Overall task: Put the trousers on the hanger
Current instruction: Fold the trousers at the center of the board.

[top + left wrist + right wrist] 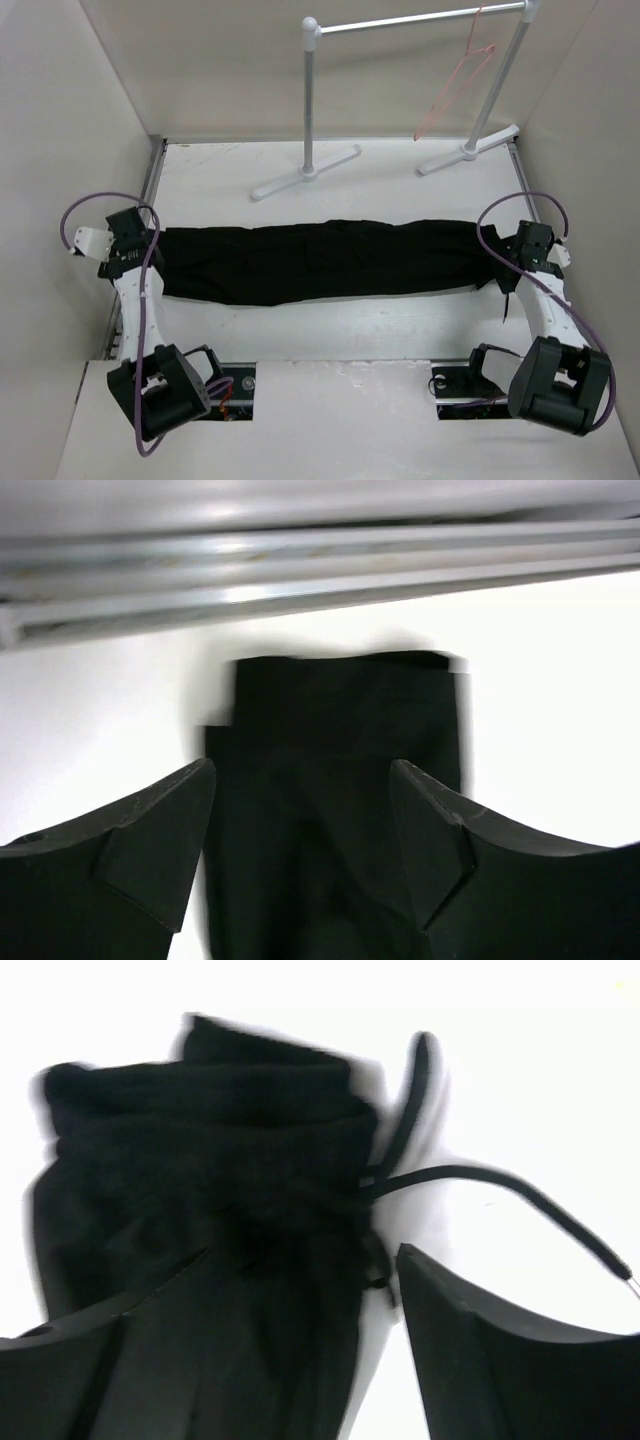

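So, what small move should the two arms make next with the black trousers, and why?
Probably lower and close both finger pairs. The left fingers stand open over one end of the large black fabric trousers, and the right fingers open beside its drawstring, so neither holds cloth yet.

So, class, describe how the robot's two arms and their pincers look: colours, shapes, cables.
The left arm and right arm have white links with black joint housings. A purple cable loops at each wrist. Each pincer has two matte black wedge-shaped fingers.
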`<state>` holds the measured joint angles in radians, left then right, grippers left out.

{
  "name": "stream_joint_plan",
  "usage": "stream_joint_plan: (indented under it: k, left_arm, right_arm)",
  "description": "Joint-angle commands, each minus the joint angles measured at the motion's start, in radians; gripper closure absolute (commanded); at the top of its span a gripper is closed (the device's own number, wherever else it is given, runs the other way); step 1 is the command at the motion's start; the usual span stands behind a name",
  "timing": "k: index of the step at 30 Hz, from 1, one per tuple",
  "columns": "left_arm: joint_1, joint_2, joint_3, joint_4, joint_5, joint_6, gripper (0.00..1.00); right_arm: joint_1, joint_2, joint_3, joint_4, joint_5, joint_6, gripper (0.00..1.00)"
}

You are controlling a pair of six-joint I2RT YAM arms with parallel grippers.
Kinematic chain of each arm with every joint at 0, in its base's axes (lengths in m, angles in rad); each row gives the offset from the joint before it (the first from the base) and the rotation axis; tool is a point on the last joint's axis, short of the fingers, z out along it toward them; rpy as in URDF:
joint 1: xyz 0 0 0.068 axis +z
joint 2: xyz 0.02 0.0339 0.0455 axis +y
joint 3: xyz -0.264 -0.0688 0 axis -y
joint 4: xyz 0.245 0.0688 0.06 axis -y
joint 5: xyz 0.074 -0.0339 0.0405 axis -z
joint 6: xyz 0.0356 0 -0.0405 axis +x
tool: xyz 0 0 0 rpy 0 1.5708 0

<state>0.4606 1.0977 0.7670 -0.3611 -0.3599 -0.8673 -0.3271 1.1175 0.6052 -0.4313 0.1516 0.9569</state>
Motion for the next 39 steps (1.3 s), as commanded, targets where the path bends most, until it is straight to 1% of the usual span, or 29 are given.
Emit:
stream_joint_plan:
  k: [1,3,5,6,8,10,11,12,13,14,16,17,18,19,20,23,26,27,28,29,31,32,33,34,35,39]
  left_arm:
    - [-0.084,-0.044,0.086,-0.035,-0.03,0.02,0.35]
    - [-0.153,-0.01,0.091,-0.021,-0.005,0.019,0.37]
    - [-0.225,0.056,0.101,0.014,0.007,0.024,0.41]
    - [-0.254,0.095,0.115,0.028,0.006,0.033,0.41]
    - [-0.292,0.196,0.161,0.059,-0.004,0.076,0.42]
    - [-0.309,0.301,0.219,0.086,-0.01,0.123,0.42]
    - [-0.311,0.345,0.247,0.091,-0.014,0.142,0.42]
    - [-0.313,0.373,0.264,0.097,-0.016,0.152,0.41]
    - [-0.31,0.411,0.29,0.102,-0.014,0.165,0.41]
    - [-0.313,0.441,0.31,0.106,-0.008,0.174,0.41]
    - [-0.308,0.49,0.333,0.135,0.004,0.185,0.41]
    - [-0.3,0.51,0.339,0.146,0.018,0.186,0.41]
    - [-0.293,0.53,0.342,0.154,0.03,0.179,0.41]
    - [-0.284,0.548,0.344,0.162,0.039,0.171,0.42]
    - [-0.277,0.566,0.344,0.166,0.047,0.157,0.42]
    - [-0.271,0.609,0.347,0.185,0.058,0.143,0.44]
    - [-0.264,0.649,0.347,0.202,0.064,0.128,0.47]
    - [-0.26,0.66,0.344,0.203,0.064,0.116,0.48]
    - [-0.253,0.668,0.339,0.205,0.065,0.103,0.49]
    - [-0.245,0.676,0.336,0.208,0.067,0.096,0.5]
    - [-0.228,0.685,0.324,0.215,0.07,0.088,0.52]
    - [-0.221,0.688,0.318,0.22,0.07,0.087,0.54]
    - [-0.211,0.689,0.313,0.223,0.068,0.086,0.54]
    - [-0.201,0.691,0.307,0.226,0.065,0.086,0.54]
    - [-0.19,0.692,0.302,0.231,0.062,0.086,0.55]
    - [-0.141,0.706,0.304,0.241,0.065,0.088,0.56]
  right_arm:
    - [0.036,-0.065,0.073,-0.046,0.077,-0.049,0.2]
    - [0.046,-0.088,0.09,-0.067,0.111,-0.067,0.19]
    - [0.058,-0.102,0.103,-0.076,0.144,-0.081,0.19]
    - [0.062,-0.102,0.11,-0.066,0.146,-0.09,0.23]
    - [0.082,-0.065,0.131,-0.037,0.137,-0.119,0.41]
    - [0.098,0.032,0.189,0.005,0.096,-0.159,0.84]
    - [0.098,0.072,0.221,0.008,0.057,-0.182,0.88]
    - [0.101,0.117,0.258,0.015,0.024,-0.199,0.89]
    - [0.099,0.158,0.292,0.02,0.011,-0.213,0.86]
    - [0.096,0.198,0.327,0.016,0.011,-0.222,0.77]
    - [0.089,0.257,0.373,0.031,0.011,-0.237,0.54]
    - [0.079,0.289,0.396,0.031,0.0,-0.244,0.44]
    - [0.078,0.315,0.416,0.029,0.005,-0.247,0.36]
    - [0.073,0.343,0.43,0.025,0.014,-0.25,0.3]
    - [0.069,0.361,0.444,0.016,0.023,-0.248,0.27]
    - [0.058,0.409,0.467,0.019,0.062,-0.245,0.24]
    - [0.062,0.5,0.525,-0.015,0.049,-0.271,0.26]
    - [0.064,0.527,0.541,-0.023,0.052,-0.276,0.29]
    - [0.067,0.545,0.551,-0.024,0.052,-0.277,0.35]
    - [0.069,0.557,0.559,-0.026,0.055,-0.277,0.41]
    - [0.069,0.573,0.57,-0.02,0.059,-0.273,0.64]
    - [0.069,0.577,0.574,-0.023,0.062,-0.27,0.74]
    - [0.069,0.576,0.574,-0.023,0.071,-0.262,0.82]
    - [0.064,0.568,0.568,-0.024,0.086,-0.247,0.87]
    - [0.055,0.553,0.555,-0.021,0.106,-0.224,0.91]
    - [-0.017,0.525,0.521,0.002,0.088,-0.164,0.97]
